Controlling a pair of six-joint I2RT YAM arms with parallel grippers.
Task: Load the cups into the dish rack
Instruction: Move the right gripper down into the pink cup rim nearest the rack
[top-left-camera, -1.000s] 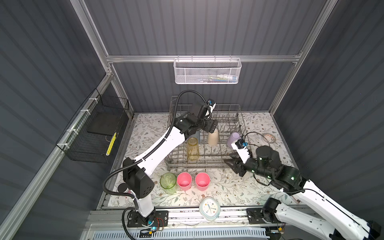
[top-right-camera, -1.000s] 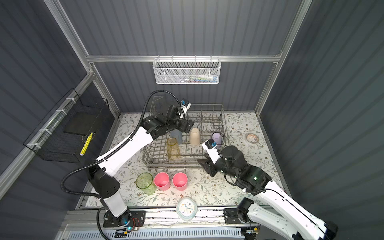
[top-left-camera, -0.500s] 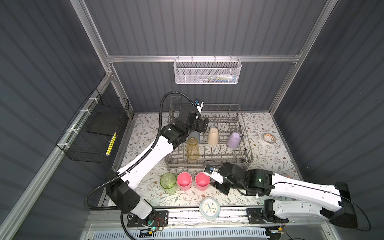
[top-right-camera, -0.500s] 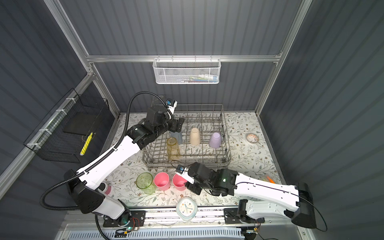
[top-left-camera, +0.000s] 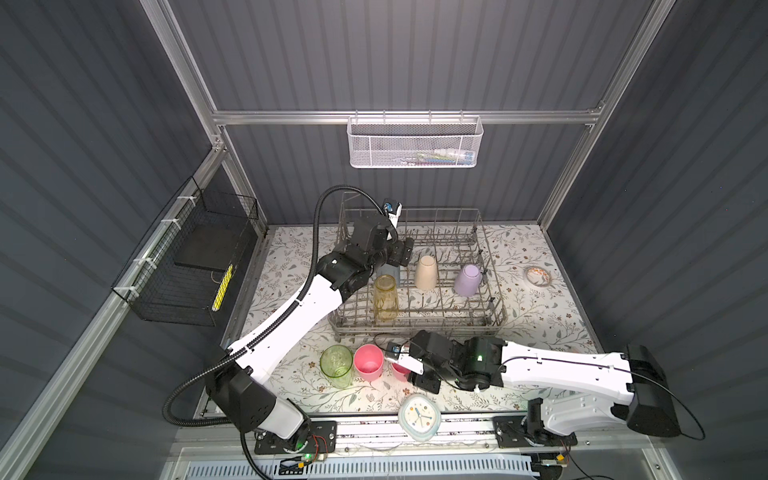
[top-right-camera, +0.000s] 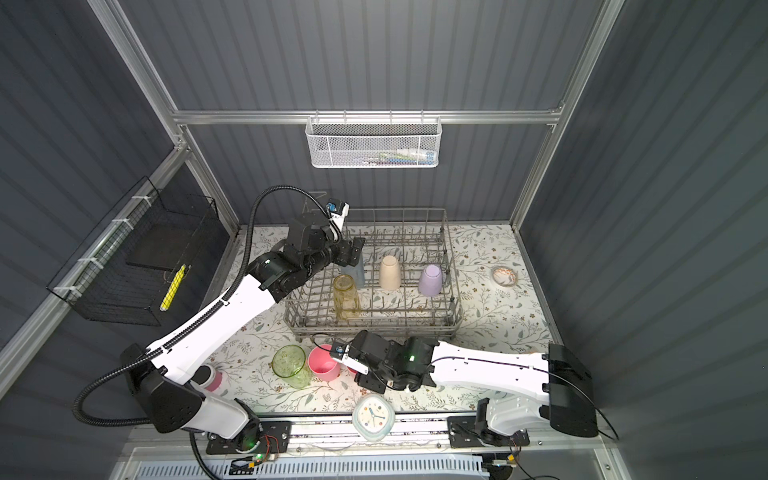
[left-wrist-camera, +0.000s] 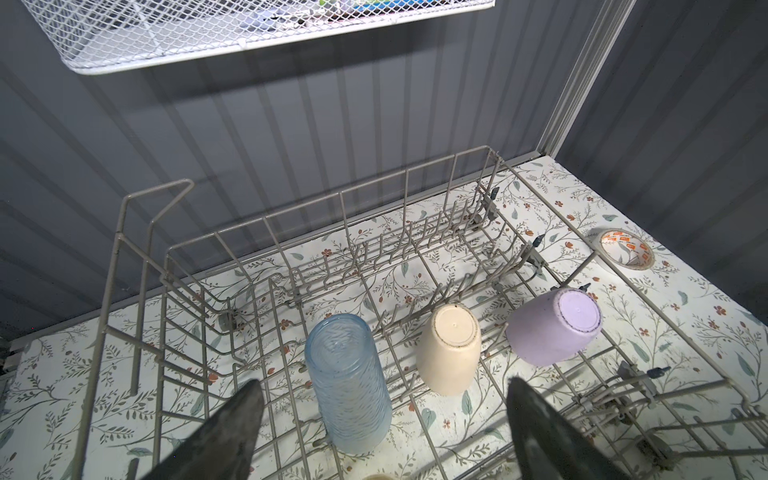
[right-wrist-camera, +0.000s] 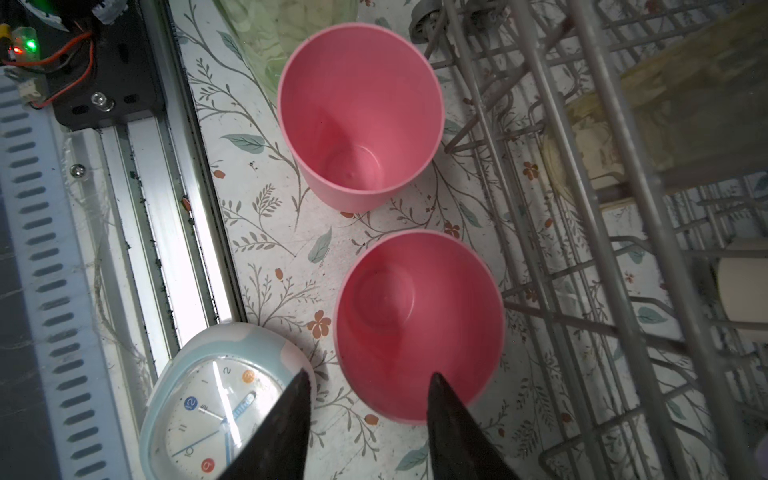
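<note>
Pink cup (top-left-camera: 398, 371) mostly hidden, right gripper (right-wrist-camera: 370, 374) above

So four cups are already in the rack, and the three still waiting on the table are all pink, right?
Not all pink. In a top view the row on the table starts with a translucent green cup, then a pink cup and a second pink cup, which is clearest in the right wrist view. Four cups in the dish rack is right.

Green cup (right-wrist-camera: 291, 33): cut off by right wrist view's edge.
Yellow cup (right-wrist-camera: 665, 104): blurred behind dish rack (right-wrist-camera: 650, 208).
White mesh basket (top-left-camera: 415, 145), twelve o'clock: contents unreadable.
</note>
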